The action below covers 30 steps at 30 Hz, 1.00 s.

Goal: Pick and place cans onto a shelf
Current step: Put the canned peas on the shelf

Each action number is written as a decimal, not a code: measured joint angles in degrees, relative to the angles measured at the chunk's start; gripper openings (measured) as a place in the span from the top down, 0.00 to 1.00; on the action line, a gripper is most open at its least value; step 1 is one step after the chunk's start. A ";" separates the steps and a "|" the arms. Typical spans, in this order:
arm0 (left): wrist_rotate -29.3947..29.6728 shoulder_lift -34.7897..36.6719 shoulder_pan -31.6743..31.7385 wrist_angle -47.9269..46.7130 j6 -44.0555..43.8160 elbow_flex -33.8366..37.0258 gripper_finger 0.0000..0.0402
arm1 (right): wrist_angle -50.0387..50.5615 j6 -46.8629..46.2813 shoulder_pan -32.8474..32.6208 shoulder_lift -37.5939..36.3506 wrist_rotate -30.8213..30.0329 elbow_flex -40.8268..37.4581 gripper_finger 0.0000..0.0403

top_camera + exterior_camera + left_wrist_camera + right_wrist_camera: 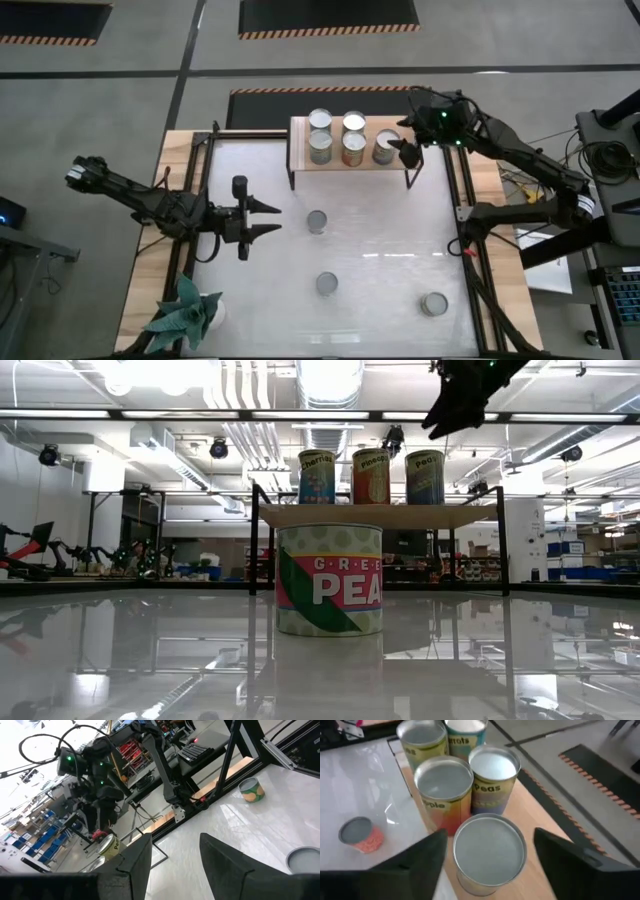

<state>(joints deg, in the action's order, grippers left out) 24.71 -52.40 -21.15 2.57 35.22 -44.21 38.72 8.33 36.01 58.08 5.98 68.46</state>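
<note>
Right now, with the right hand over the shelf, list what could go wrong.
1. The right hand straddles the newest can, fingers apart; the neighbouring cans stand close, so withdrawing sideways might knock them.
2. That can sits near the shelf end; a nudge could tip it off.
3. Three cans remain on the table, and the shelf is crowding.

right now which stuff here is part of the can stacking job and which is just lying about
Part of the job:
- shelf
- five cans on the shelf
- three cans on the table
- right end effector, open over the newest shelf can
- left end effector, open, waiting above the table's left side

Lying about:
- teal plant at the table's near-left corner
</note>
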 joint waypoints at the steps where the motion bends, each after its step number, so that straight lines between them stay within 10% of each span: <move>1: 0.00 0.00 0.00 0.00 0.00 0.00 0.63 | -0.01 -0.53 0.00 0.50 -0.03 -0.08 0.35; 13: -0.09 -0.03 0.00 0.46 0.17 0.00 0.63 | -1.82 -0.77 0.02 9.59 -4.05 1.22 0.95; 30: -0.14 -0.15 -0.01 0.43 0.20 0.00 0.63 | -0.43 2.06 -0.26 9.59 0.06 1.34 0.97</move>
<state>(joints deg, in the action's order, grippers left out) 24.57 -52.56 -21.16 3.00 35.42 -44.21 38.30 10.38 35.75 67.67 6.04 69.80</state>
